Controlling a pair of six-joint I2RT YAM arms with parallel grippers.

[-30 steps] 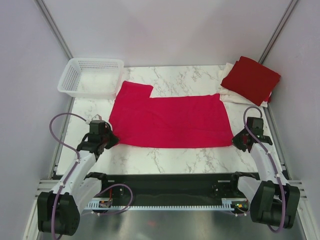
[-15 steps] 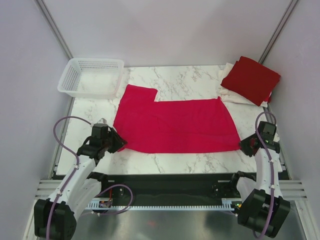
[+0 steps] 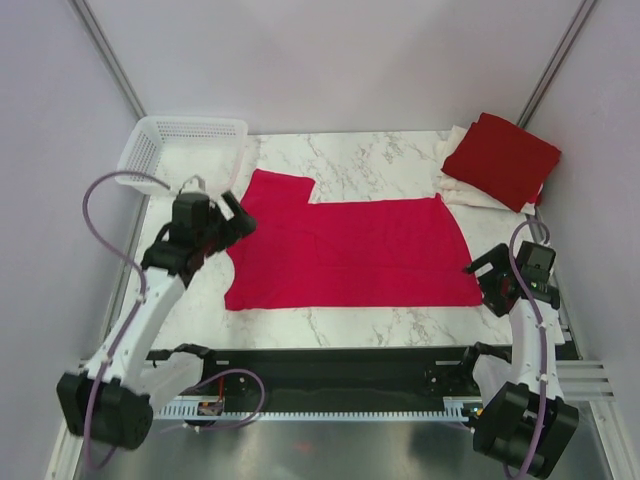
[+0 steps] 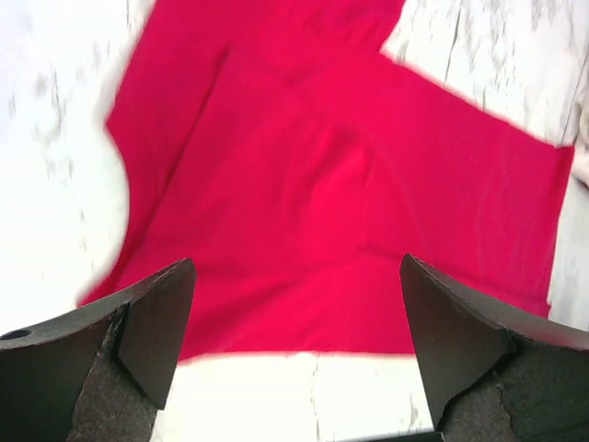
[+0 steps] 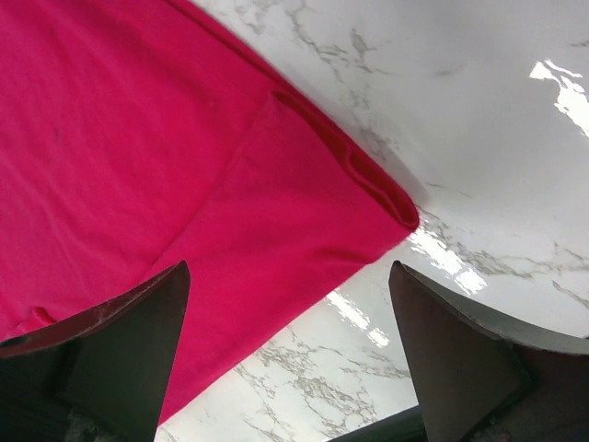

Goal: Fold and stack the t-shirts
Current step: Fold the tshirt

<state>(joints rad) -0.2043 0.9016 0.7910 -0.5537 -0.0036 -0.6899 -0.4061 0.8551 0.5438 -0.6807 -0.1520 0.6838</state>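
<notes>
Bright shirt [image 3: 350, 250]: lies flat, folded in half lengthwise, in the middle of the surface [image 3: 350, 160]. One sleeve sticks out at the far left.
Left hand [image 3: 228, 222]: wide open and holding nothing. It is above the bright shirt's left side.
Right hand [image 3: 482, 277]: wide open and holding nothing. It is over the bright shirt's near right corner.
Dark shirt [image 3: 502, 160]: folded, on top of the white shirts [image 3: 465, 190] in the far right corner.
Basket [image 3: 180, 152]: in the far left corner, near the sleeve.
</notes>
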